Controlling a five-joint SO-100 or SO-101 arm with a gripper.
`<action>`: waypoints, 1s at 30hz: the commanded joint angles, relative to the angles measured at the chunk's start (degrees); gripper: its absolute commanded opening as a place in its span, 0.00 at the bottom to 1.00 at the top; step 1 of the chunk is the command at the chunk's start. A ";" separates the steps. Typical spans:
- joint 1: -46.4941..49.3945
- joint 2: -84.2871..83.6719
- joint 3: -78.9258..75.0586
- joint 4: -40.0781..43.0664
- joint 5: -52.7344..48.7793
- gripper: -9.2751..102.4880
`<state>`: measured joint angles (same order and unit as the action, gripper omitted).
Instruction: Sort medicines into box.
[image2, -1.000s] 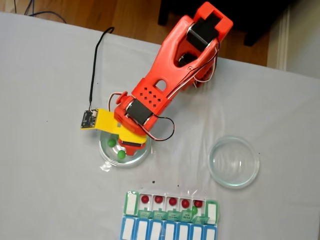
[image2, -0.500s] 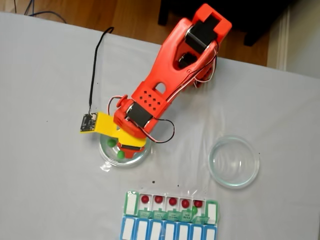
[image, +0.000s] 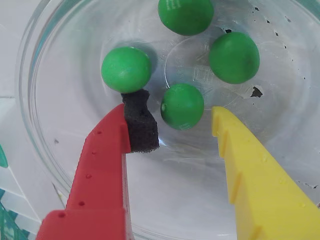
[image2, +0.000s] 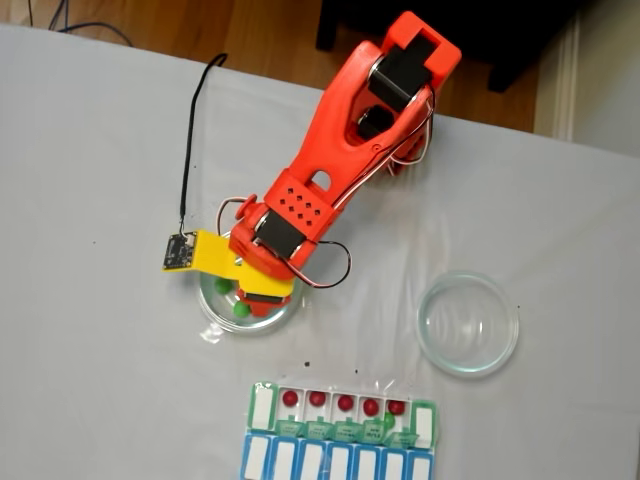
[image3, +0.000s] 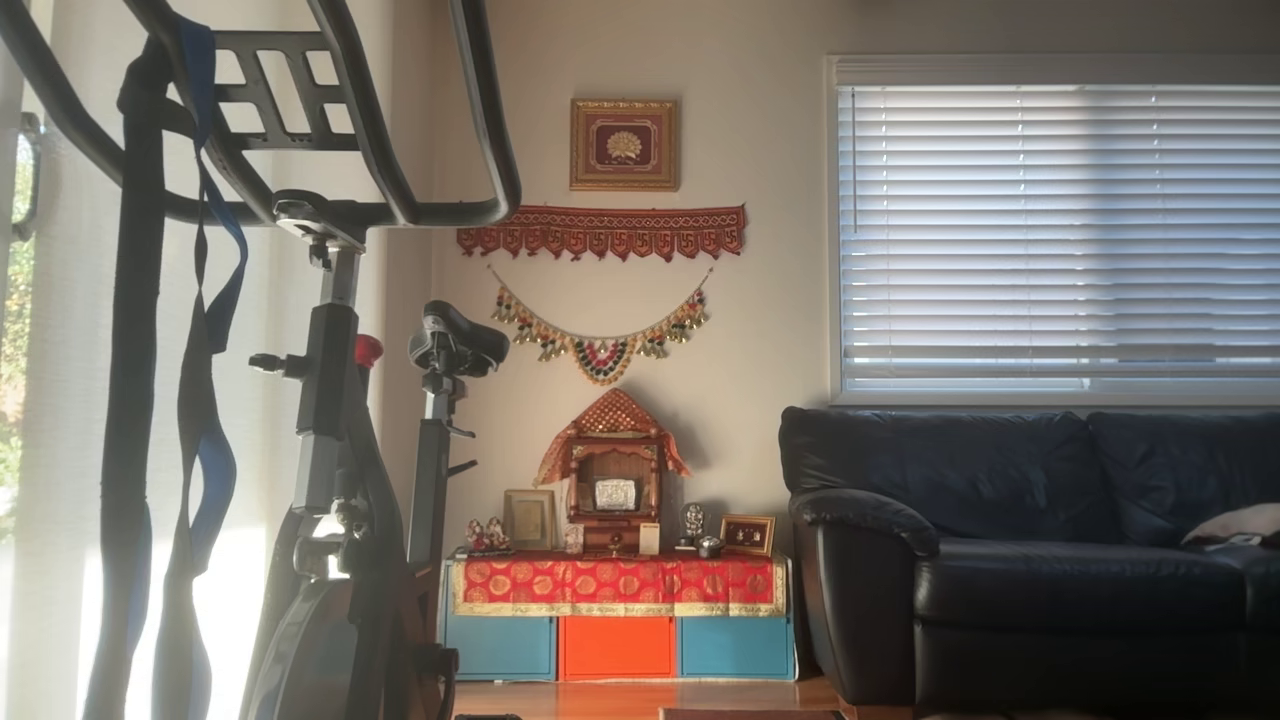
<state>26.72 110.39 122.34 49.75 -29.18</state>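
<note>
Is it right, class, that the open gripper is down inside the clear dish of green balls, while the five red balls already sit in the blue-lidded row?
Not quite. In the fixed view the red balls sit in the green-lidded box, not the blue-lidded row. The open gripper is inside the dish of green balls, as stated.

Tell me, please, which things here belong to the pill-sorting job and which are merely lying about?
Part of the job:
- green balls in the clear dish under the open tool
- red balls already in the green-lidded organizer

Just lying about:
- empty clear dish
- blue-lidded organizer row
- exercise bike, sofa
</note>
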 joint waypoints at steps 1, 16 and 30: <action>-0.79 1.58 0.26 -1.05 -0.79 0.26; -0.79 5.89 5.45 -6.50 -3.52 0.26; -0.79 7.56 8.17 -9.14 -5.27 0.24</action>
<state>26.72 114.52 130.52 41.22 -34.19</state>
